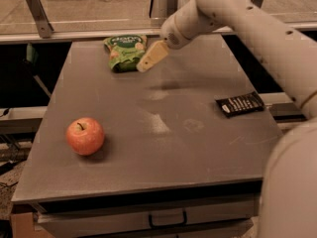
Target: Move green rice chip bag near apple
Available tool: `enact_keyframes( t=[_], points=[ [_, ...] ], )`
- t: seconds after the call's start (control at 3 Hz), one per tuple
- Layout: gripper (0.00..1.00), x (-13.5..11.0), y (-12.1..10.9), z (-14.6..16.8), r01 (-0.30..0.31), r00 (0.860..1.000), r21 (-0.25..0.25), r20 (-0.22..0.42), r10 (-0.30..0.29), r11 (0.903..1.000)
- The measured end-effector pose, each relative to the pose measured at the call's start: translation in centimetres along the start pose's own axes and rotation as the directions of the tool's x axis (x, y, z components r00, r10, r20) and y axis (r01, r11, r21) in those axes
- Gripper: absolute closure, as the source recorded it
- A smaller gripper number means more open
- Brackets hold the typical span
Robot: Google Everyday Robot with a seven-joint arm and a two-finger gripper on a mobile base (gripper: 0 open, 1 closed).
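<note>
Robot pincer poised at green rice chip bag
The pincer hangs at the bag's right edge, its opening and any contact impossible to tell. The bag lies at the surface's far edge, the apple well apart from it.

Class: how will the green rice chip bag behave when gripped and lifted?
The green rice chip bag looks crinkled, so probably floppy. Lying flat, it likely slides, not rolls. The tool hangs at its right edge.
</note>
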State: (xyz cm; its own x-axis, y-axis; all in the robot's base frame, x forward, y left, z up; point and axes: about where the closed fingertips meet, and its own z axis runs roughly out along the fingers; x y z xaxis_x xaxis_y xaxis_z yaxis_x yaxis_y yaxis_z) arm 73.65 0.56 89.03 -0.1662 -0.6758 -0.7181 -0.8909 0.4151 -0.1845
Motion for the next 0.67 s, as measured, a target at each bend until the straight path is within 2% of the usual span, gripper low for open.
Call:
enact_keyframes(
  t=[0.33,0.67],
  points=[
    [0.0,-0.8,-1.1,3.7,-0.089,0.994,-0.004,0.055,0.089,0.996],
    [0.19,-1.7,-1.2,6.6,-0.141,0.986,-0.017,0.089,0.142,0.9899]
  ],
)
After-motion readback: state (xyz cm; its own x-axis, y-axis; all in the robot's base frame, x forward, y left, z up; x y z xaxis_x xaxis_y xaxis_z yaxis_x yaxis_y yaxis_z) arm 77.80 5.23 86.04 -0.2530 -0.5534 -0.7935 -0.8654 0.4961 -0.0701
